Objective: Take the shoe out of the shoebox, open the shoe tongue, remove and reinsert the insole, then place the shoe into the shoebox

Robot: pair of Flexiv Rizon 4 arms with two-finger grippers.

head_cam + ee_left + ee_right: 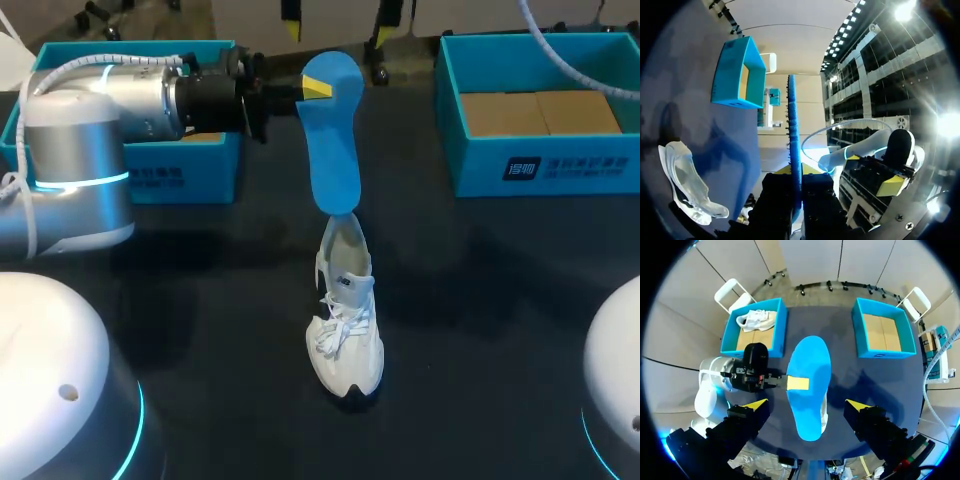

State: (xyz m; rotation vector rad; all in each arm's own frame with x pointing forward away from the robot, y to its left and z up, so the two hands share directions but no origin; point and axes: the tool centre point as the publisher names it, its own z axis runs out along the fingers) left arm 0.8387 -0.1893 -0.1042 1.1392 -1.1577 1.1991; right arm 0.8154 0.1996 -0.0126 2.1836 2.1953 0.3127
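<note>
Insole out, reinsertion due: my left gripper clamps the flat blue foam insole over the white laced sneaker, whose opening, I judge, its lower end must enter next; my right gripper hangs spread.

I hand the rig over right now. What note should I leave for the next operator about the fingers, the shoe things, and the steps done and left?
The left gripper has its fingers shut on the blue insole, held over the white shoe.
The right gripper is open and empty, above the table.
The shoe stands between the left shoebox and the right shoebox.
Done: shoe out, insole out.
Left: reinsert insole, put shoe into shoebox.
</note>
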